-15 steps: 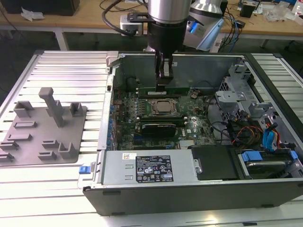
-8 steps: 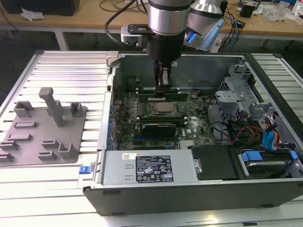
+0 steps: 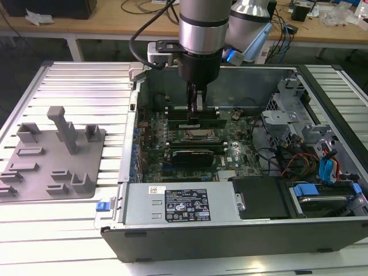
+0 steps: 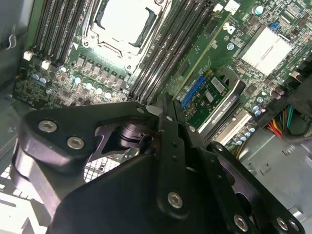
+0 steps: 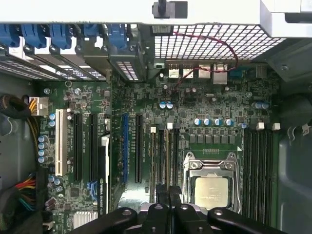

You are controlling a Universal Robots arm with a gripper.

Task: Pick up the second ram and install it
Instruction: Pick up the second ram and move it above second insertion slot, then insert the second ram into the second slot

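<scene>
My gripper (image 3: pixel 195 106) reaches down into the open computer case (image 3: pixel 172 236), over the memory slots just in front of the processor socket (image 3: pixel 198 135). Its fingers stand close together, shut on the top edge of the second ram (image 3: pixel 210 112), a thin green stick held upright above the board. In the first wrist view the gripper (image 5: pixel 169 193) sits over the second ram (image 5: pixel 166 156), seen edge-on beside the socket (image 5: pixel 210 187). In the second wrist view the second ram (image 4: pixel 197 51) runs as a long green strip up to the gripper (image 4: pixel 163 105).
A black card (image 3: pixel 192 155) stands in front of the socket. A grey power supply (image 3: pixel 178 204) lies at the case's front, with a drive cage (image 3: pixel 287 123) and cables on the exterior view's right. A grey fixture (image 3: pixel 54 152) rests on the table at the left.
</scene>
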